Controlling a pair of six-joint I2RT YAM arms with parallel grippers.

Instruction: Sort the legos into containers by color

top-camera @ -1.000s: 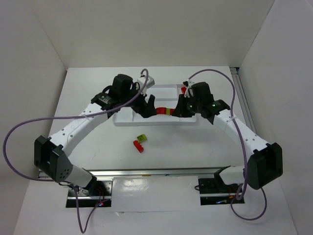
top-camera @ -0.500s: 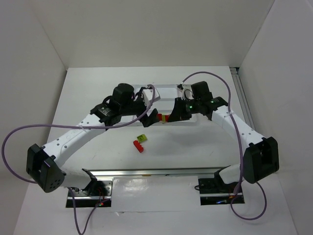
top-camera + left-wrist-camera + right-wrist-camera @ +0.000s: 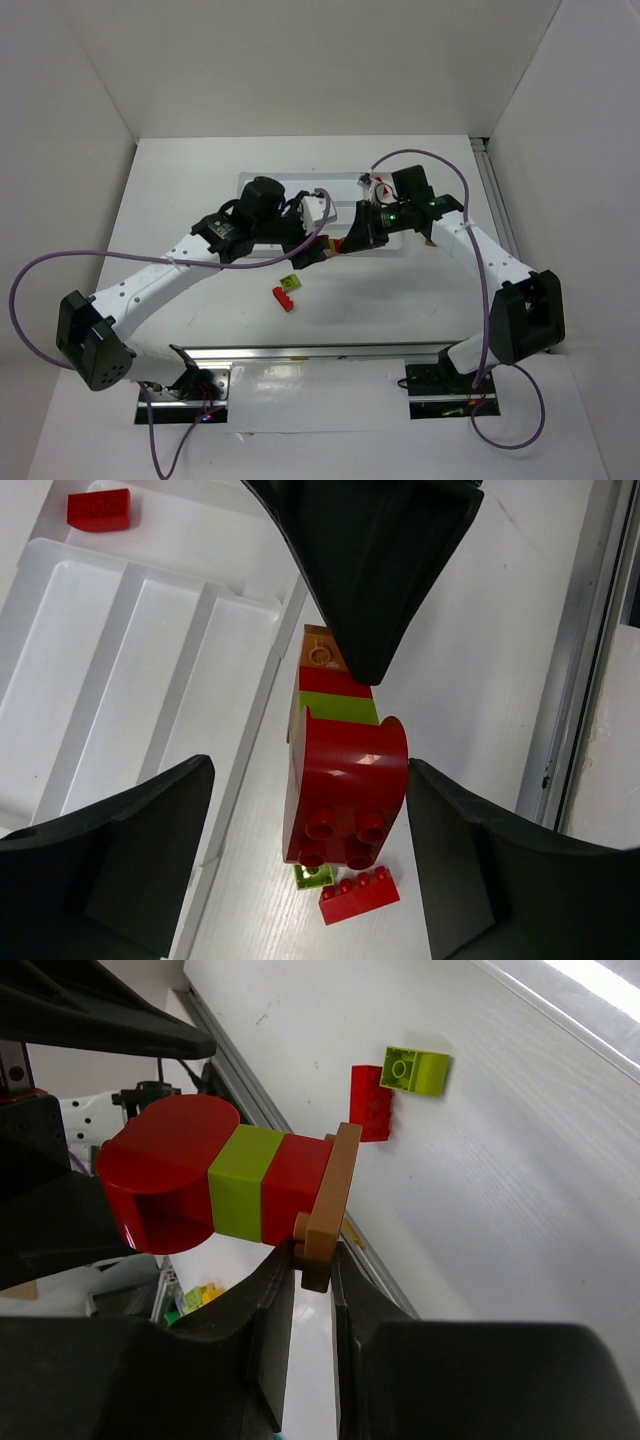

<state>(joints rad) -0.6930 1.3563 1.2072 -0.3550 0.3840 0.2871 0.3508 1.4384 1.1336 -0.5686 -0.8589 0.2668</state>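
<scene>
Your right gripper (image 3: 314, 1260) pinches the brick stack (image 3: 235, 1182) by its brown plate (image 3: 327, 1195), centre frame (your left gripper (image 3: 308, 780) hangs spread, touching nothing).

The tray (image 3: 250, 188) lies at the middle of the table's far half. One brick (image 3: 375, 185) sits in its far right compartment. The stack (image 3: 335, 243) hangs above the table by the tray's near edge. Its right end is in the right gripper (image 3: 312, 1260), and its left end is between the spread fingers of the left gripper (image 3: 310, 780). Nearer the table's near edge, the far brick (image 3: 291, 283) and near brick (image 3: 284, 298) lie just beside each other.
</scene>
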